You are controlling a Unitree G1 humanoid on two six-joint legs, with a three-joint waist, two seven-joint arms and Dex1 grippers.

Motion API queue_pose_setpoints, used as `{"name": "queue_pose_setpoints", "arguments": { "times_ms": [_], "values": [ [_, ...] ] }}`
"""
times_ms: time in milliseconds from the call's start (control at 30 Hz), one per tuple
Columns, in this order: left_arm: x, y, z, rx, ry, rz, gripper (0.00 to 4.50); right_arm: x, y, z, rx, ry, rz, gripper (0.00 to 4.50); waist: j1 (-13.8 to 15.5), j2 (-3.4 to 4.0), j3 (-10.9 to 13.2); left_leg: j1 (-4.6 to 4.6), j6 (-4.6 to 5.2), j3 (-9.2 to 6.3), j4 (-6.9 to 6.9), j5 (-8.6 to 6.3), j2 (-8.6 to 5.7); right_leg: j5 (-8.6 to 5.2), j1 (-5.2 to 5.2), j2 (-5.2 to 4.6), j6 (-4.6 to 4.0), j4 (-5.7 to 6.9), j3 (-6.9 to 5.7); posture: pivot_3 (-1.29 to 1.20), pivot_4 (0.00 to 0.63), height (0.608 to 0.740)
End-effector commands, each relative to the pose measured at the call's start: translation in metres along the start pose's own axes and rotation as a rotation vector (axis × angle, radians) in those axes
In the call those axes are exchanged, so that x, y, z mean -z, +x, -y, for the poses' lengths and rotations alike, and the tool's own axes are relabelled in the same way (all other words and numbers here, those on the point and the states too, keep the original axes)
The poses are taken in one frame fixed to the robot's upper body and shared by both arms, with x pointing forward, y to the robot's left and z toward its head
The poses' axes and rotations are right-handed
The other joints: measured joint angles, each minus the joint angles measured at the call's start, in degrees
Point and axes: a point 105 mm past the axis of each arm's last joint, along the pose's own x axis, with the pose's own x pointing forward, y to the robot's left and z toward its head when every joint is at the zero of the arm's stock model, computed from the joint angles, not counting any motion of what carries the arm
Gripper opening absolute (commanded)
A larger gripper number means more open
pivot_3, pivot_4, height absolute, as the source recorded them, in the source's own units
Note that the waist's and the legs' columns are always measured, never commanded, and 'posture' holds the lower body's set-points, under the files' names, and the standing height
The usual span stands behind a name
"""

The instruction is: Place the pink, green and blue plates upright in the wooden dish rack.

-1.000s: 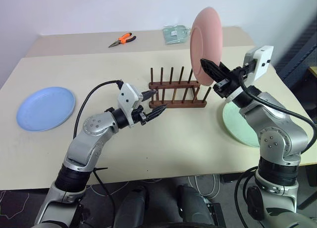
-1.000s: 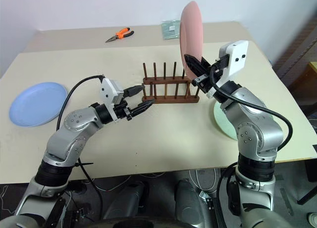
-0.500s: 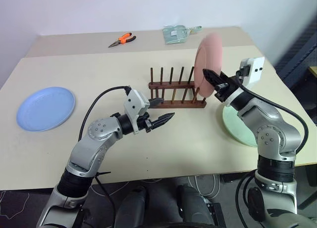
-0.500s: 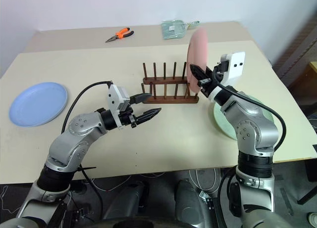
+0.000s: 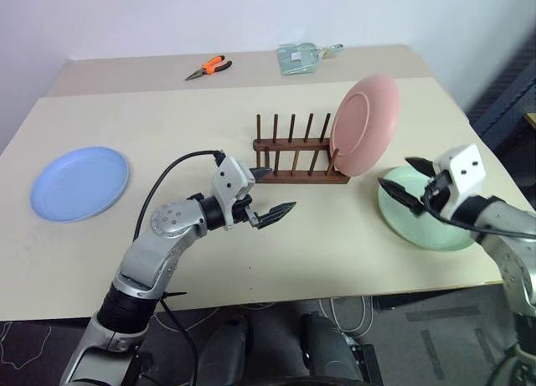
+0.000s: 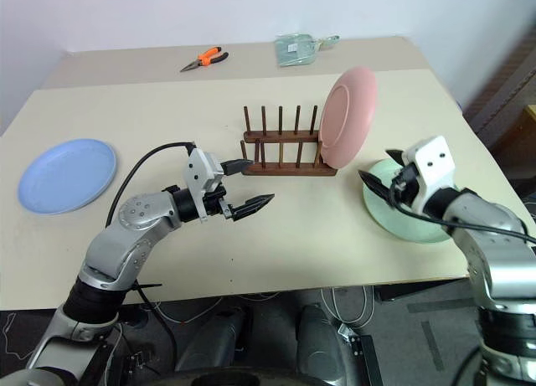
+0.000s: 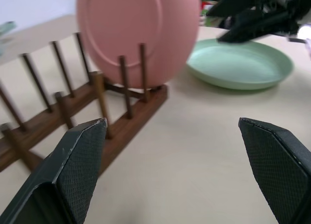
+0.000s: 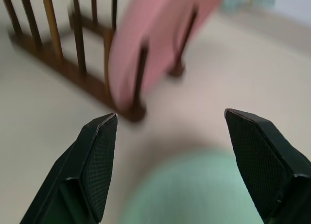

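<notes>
Left gripper (image 5: 270, 193) hovers just in front of the wooden dish rack (image 5: 300, 158), fingers spread wide and empty. Far to the rack's left, the blue plate (image 5: 79, 182) lies flat on the table (image 5: 167, 118). At the rack's right end the pink plate (image 5: 363, 125) stands upright, seemingly between the last pegs. Right of the rack, the right gripper (image 5: 409, 182) gapes empty over the flat green plate (image 5: 423, 227).

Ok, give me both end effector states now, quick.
Left end effector: open, holding nothing.
Right end effector: open, holding nothing, over the green plate.
</notes>
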Motion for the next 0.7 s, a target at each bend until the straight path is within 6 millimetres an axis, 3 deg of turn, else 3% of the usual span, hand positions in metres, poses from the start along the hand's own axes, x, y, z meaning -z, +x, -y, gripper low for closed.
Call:
{"name": "queue_pose_setpoints", "arguments": {
  "times_ms": [33, 200, 233, 333, 467, 700],
  "values": [
    [-0.007, 0.004, 0.002, 0.025, 0.031, 0.025, 4.45, 0.001, 0.001, -0.01, -0.001, -0.067, -0.019, 3.56, 0.0, 0.0, 0.0, 0.0, 0.0, 0.01, 0.0, 0.0, 0.0, 0.0, 0.0, 0.0, 0.0, 0.0, 0.0, 0.0, 0.15, 0.74],
    [-0.007, 0.008, 0.004, 0.048, 0.035, 0.03, 4.45, 0.024, 0.01, -0.009, 0.077, -0.076, -0.128, 3.56, 0.3, 0.0, 0.0, -0.03, 0.0, 0.01, 0.03, 0.0, -0.01, 0.0, -0.01, -0.01, -0.01, -0.01, 0.01, 0.0, 0.15, 0.74],
    [-0.007, 0.008, 0.005, 0.052, 0.034, 0.03, 4.48, 0.032, 0.011, -0.004, 0.111, -0.07, -0.169, 3.33, 0.3, 0.0, 0.0, -0.04, 0.0, 0.01, 0.03, 0.0, -0.02, -0.01, -0.01, -0.02, 0.0, -0.02, 0.01, 0.0, 0.15, 0.74],
    [-0.007, 0.008, 0.007, 0.057, 0.034, 0.03, 4.5, 0.04, 0.012, -0.004, 0.12, -0.022, -0.2, 2.25, 0.4, 0.0, 0.0, -0.04, 0.0, 0.0, 0.03, 0.0, -0.02, 0.0, -0.01, -0.02, -0.01, -0.04, 0.01, 0.0, 0.15, 0.74],
    [-0.005, 0.007, 0.007, 0.057, 0.03, 0.026, 4.5, 0.034, 0.012, -0.007, 0.11, 0.018, -0.171, 0.13, 0.3, 0.0, 0.0, -0.04, 0.0, -0.01, 0.03, 0.0, -0.03, 0.0, -0.01, -0.02, 0.0, -0.04, 0.01, 0.0, 0.15, 0.74],
    [-0.003, 0.008, 0.007, 0.054, 0.029, 0.022, 4.5, 0.02, 0.008, 0.018, 0.239, 0.085, -0.119, 0.05, 0.3, 0.0, 0.0, -0.03, 0.0, -0.02, 0.03, 0.0, -0.02, 0.0, 0.0, 0.0, 0.0, -0.02, 0.01, 0.0, 0.15, 0.74]
  ]
}}
